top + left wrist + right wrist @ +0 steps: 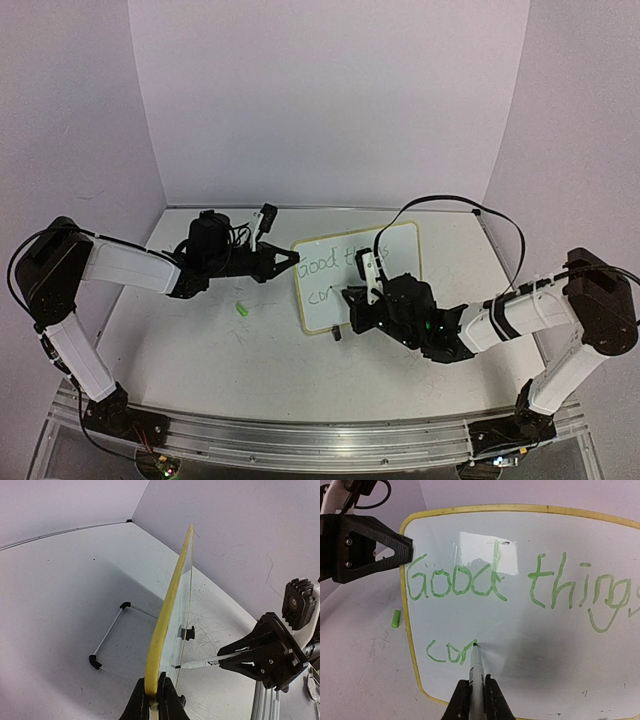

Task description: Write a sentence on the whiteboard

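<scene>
Btwn L pincer (pixel 154 689) jaws, whiteboard (pixel 167 605) rim

Bright even light, soft shadows, white glare patch on the whiteboard (pixel 535 630)

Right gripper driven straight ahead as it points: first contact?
The whiteboard. The right gripper is shut on a marker whose tip seems already on the board face, so the marker would press in first.
</scene>
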Robot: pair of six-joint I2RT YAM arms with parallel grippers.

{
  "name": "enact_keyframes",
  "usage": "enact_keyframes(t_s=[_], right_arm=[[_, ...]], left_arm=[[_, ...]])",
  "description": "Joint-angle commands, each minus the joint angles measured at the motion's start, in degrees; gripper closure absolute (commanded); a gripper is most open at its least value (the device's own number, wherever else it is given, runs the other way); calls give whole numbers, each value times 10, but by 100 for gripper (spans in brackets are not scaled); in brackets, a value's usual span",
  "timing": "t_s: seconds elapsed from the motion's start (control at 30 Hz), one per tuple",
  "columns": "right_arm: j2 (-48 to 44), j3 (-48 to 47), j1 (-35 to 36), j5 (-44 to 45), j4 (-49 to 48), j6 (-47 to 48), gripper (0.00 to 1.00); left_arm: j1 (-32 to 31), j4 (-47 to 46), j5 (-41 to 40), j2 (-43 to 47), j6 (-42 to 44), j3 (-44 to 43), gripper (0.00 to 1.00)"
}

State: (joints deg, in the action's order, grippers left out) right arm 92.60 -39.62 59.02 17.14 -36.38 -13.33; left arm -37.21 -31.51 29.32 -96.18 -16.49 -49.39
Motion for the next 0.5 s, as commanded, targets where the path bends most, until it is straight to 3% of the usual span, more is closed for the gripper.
enact_keyframes(t_s=[0.0,0.47], right_arm=[[-1,2,-6,7,26,-15,100],[1,14,2,2,35,-36,100]], left_arm=[[2,12,-29,9,38,-20,100],[2,12,-30,10,41,-17,100]])
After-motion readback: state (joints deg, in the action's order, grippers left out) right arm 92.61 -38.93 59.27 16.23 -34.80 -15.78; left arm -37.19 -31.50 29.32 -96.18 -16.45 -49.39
